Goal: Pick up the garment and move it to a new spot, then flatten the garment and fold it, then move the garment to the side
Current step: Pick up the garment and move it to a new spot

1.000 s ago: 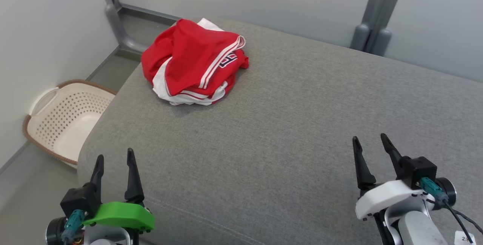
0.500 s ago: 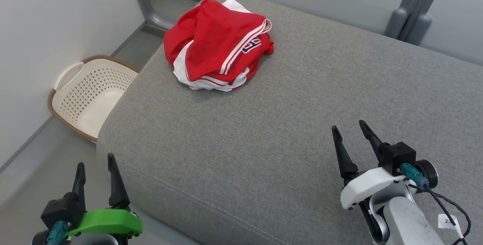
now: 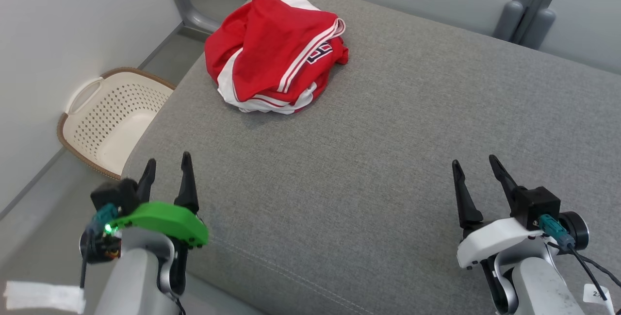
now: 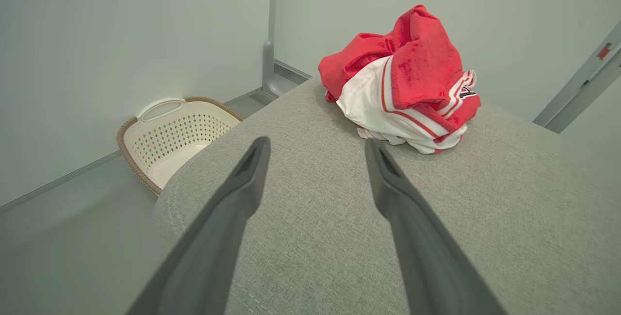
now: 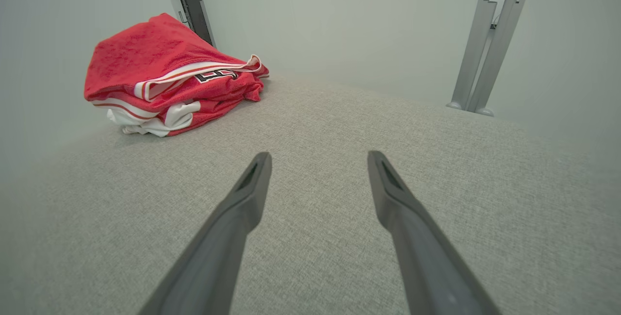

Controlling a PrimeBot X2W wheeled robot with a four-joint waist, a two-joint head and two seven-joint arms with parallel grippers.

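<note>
Garment (image 3: 276, 53) crumpled on cushion (image 3: 388, 135) | left gripper (image 3: 168, 158), right gripper (image 3: 474, 159) spread, empty

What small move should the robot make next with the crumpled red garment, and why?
Probably extend the left gripper toward the garment: it lies crumpled and untouched at the far left of the cushion, and that open gripper is nearer than the right gripper, also open.

The garment (image 3: 271, 48) folds over its lettering (image 3: 320, 53), and the cushion (image 3: 364, 159) hides part of the basket (image 3: 99, 123).

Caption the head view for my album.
Crumpled red garment on a grey cushion; left gripper and right gripper open.
</note>
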